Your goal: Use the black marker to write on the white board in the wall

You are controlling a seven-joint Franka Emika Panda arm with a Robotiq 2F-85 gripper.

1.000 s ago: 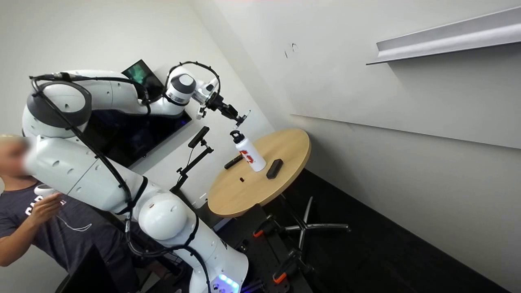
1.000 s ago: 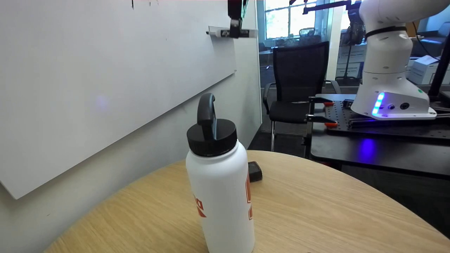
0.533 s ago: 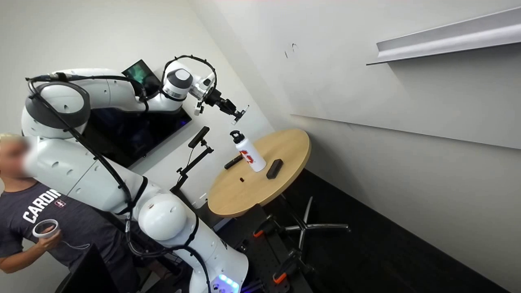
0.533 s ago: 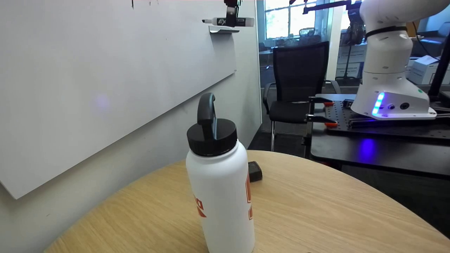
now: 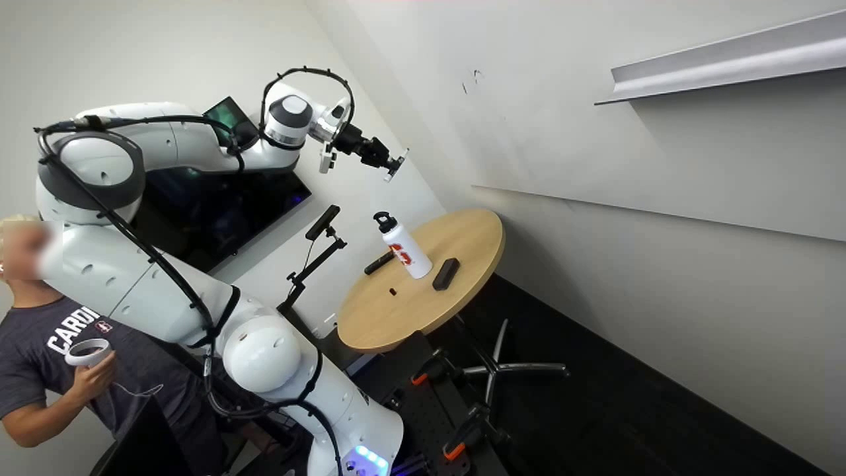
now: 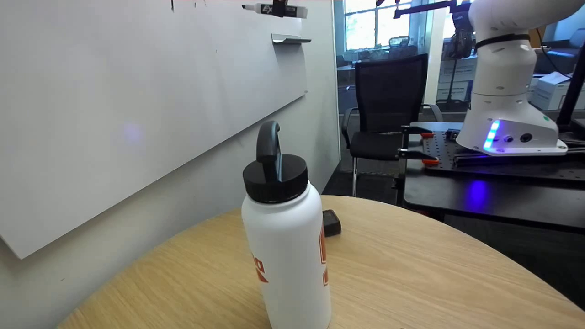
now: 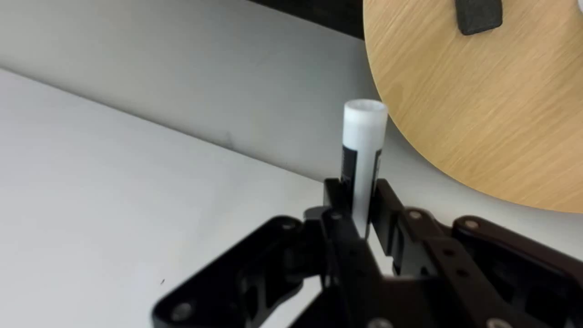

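The gripper (image 7: 360,193) is closed on the black marker (image 7: 365,159), pinching its barrel near mid-length. In an exterior view the dark nib (image 6: 247,7) is bare and points towards the white board (image 6: 137,100); it seems to stop short of the surface, held in the air above the level of the table (image 6: 434,256). The step in hand, I judge, is the approach to write. To do it well, bring the nib in slowly, ease off at first contact, then slide parallel to the board with light, even pressure: pinched at the middle, the barrel may pivot if the tip drags. A plain part beside the existing marks (image 5: 464,88) would suit, away from the ledge (image 6: 290,40). The bottle (image 6: 292,246) stands upright on the table, so any lowering should stay clear of its cap
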